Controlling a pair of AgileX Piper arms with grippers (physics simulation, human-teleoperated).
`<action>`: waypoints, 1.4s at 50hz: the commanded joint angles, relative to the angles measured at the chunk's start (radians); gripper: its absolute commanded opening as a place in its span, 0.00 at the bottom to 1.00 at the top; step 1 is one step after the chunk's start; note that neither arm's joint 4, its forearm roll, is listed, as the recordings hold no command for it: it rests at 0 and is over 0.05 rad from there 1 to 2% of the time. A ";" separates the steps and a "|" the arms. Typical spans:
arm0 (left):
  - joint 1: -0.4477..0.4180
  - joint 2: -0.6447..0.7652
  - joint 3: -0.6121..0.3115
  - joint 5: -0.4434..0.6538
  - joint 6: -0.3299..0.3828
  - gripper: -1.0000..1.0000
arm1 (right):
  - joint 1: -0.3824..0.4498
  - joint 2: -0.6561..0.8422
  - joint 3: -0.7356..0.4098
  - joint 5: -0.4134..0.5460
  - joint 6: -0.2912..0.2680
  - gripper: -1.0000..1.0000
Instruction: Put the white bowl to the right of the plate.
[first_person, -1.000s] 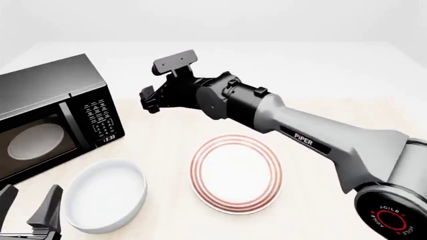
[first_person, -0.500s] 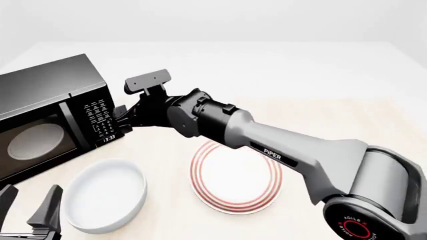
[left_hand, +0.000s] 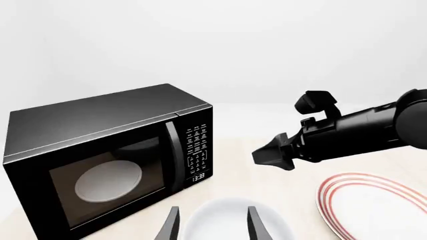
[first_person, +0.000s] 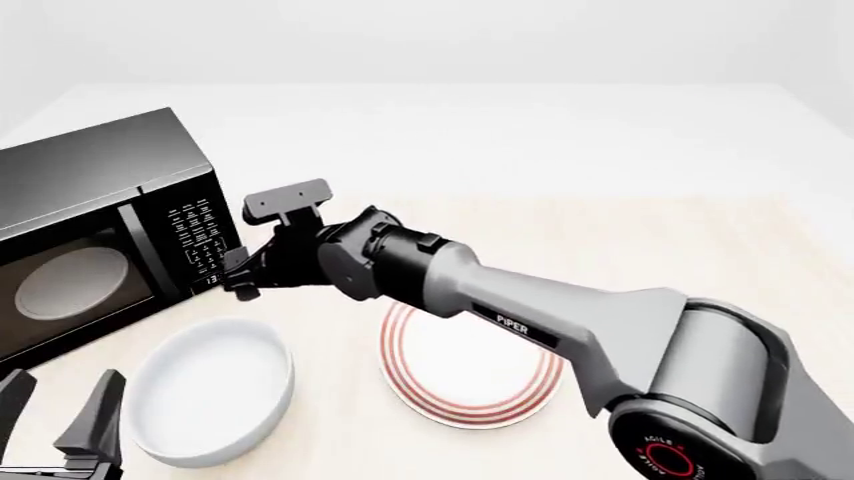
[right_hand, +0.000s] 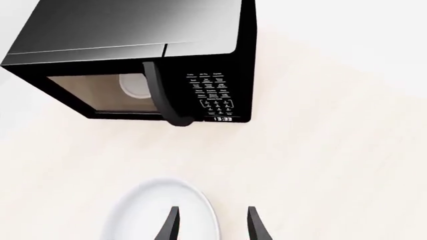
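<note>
The white bowl (first_person: 207, 390) sits at the front left of the table, and the red-ringed plate (first_person: 481, 385) lies just to its right. My right arm reaches across the plate's far edge. Its gripper (first_person: 240, 276) hangs open above the bowl's far rim, close to the microwave's keypad. In the right wrist view the open gripper (right_hand: 212, 226) spans the edge of the bowl (right_hand: 150, 215) from above. My left gripper (first_person: 60, 415) rests open at the front left corner, beside the bowl. In the left wrist view the bowl (left_hand: 230, 217) shows between the fingers and the plate (left_hand: 377, 205) lies beyond.
A black microwave (first_person: 94, 230) with its door shut stands at the left, just behind the bowl; it also takes up the left part of the left wrist view (left_hand: 107, 160) and the upper left of the right wrist view (right_hand: 147, 60). The light table (first_person: 694, 230) stretches to the right of the plate.
My right arm has swung left and down, bringing its gripper from above the table's middle to just over the bowl's far rim by the microwave. The left arm, bowl and plate have not moved.
</note>
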 joint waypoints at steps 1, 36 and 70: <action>0.000 0.000 0.000 0.000 0.000 1.00 | 0.019 0.054 0.001 0.024 0.048 1.00; 0.000 0.000 0.000 0.000 0.000 1.00 | 0.027 0.072 0.121 -0.140 0.154 1.00; 0.000 0.000 0.000 0.000 0.000 1.00 | 0.025 0.081 0.208 -0.256 0.200 1.00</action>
